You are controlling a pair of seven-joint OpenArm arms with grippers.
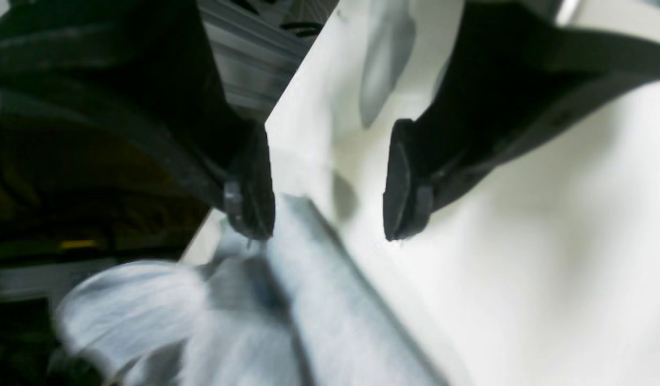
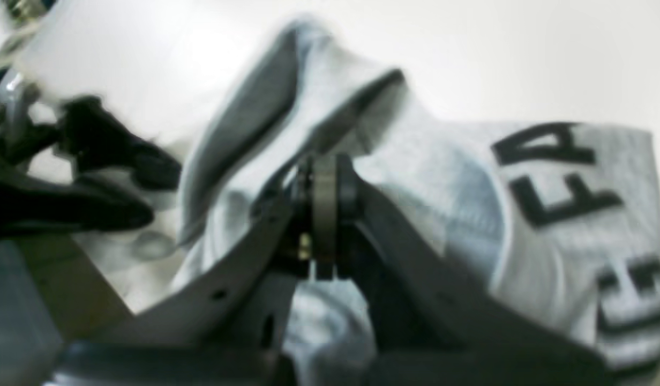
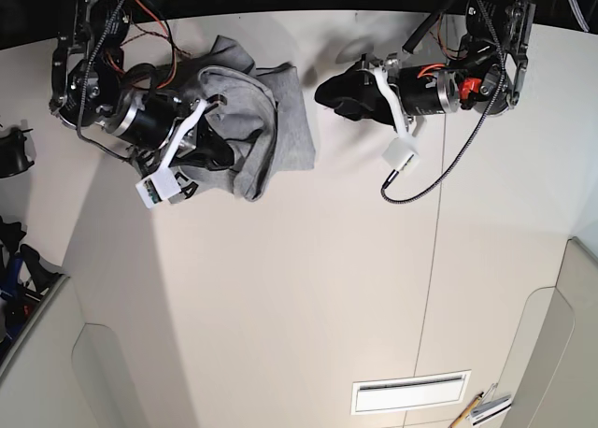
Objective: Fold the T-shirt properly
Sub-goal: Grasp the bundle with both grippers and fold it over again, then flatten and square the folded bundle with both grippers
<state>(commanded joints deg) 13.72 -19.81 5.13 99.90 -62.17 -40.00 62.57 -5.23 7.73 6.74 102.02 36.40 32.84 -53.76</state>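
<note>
The heather-grey T-shirt [image 3: 271,120] lies bunched near the table's far edge, at upper left in the base view. Black block letters [image 2: 555,171] show on the part at the right of the right wrist view. My right gripper [image 3: 217,149] reaches into the shirt's left side; its fingertips [image 2: 322,214] are pressed together with folds of fabric drawn up to them. My left gripper [image 3: 338,97] hovers just right of the shirt. It stands open [image 1: 327,209], one finger [image 1: 249,203] next to a grey fold [image 1: 314,300], with only white table [image 1: 523,241] between the fingers.
A cable loops from the left arm to the white camera mount on its wrist. The table's far edge [image 1: 287,91] runs close beside the left gripper. A vent slot [image 3: 411,392] and small tools [image 3: 481,409] sit near the front right; dark objects [image 3: 11,153] stand at the left.
</note>
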